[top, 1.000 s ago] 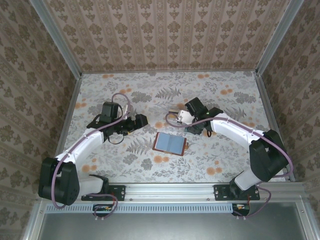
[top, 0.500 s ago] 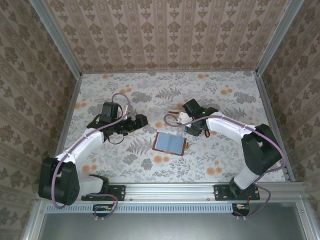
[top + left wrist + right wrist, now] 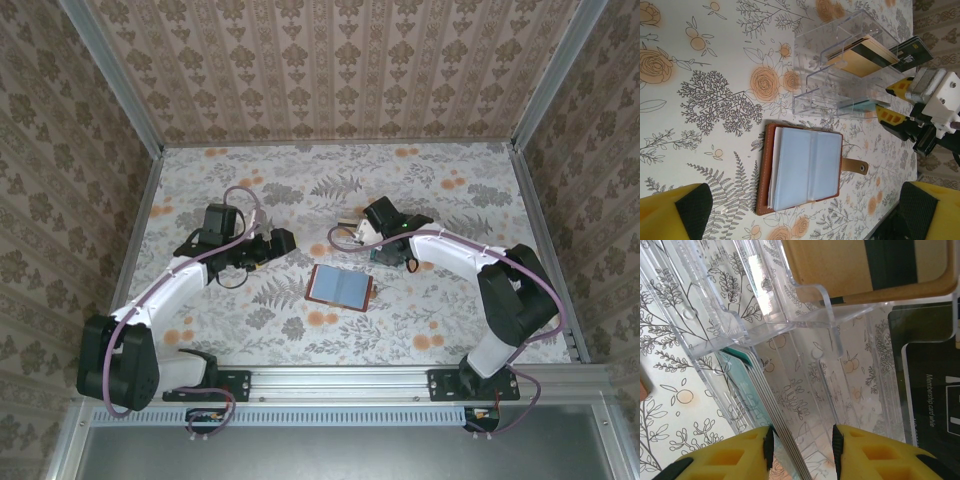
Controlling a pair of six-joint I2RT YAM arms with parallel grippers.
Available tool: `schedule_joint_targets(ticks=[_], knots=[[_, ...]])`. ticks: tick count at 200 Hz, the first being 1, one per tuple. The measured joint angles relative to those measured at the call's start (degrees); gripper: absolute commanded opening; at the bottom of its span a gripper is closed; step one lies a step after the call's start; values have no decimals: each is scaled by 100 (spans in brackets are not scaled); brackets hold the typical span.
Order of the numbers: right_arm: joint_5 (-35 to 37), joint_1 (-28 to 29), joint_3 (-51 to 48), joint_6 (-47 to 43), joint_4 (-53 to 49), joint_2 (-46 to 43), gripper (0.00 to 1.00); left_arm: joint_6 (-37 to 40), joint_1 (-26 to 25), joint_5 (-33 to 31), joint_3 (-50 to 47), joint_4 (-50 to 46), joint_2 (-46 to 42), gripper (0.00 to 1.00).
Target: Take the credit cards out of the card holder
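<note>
While my left gripper [image 3: 285, 240] is hanging wide open and empty near the card holder [image 3: 807, 175] — which is lying unfolded on the table [image 3: 715, 125], blue-grey lining up — I am working the right gripper [image 3: 802, 450] at the clear tray [image 3: 840, 45]. Its jaws are standing partly closed astride an edge-on stack of credit cards [image 3: 782, 432] in the tray's lower slot; whether they are actually pinching the stack I cannot tell. A tan card [image 3: 862, 55] is lying on the tray's upper shelf, a dark card [image 3: 930, 375] just beyond it. I am judging this to be the pick-up step. Next I am going to need the jaws closed on the stack and lifted out without dragging the tray.
</note>
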Motion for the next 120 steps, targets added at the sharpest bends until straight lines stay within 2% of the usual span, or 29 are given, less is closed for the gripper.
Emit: schedule_joint_targets(ticks=[66, 120], knots=[[-33, 20, -9, 391, -22, -433, 40, 0, 0, 0, -2, 2, 9, 100], [-321, 291, -223, 1447, -37, -1388, 36, -20, -87, 155, -28, 138, 306, 86]])
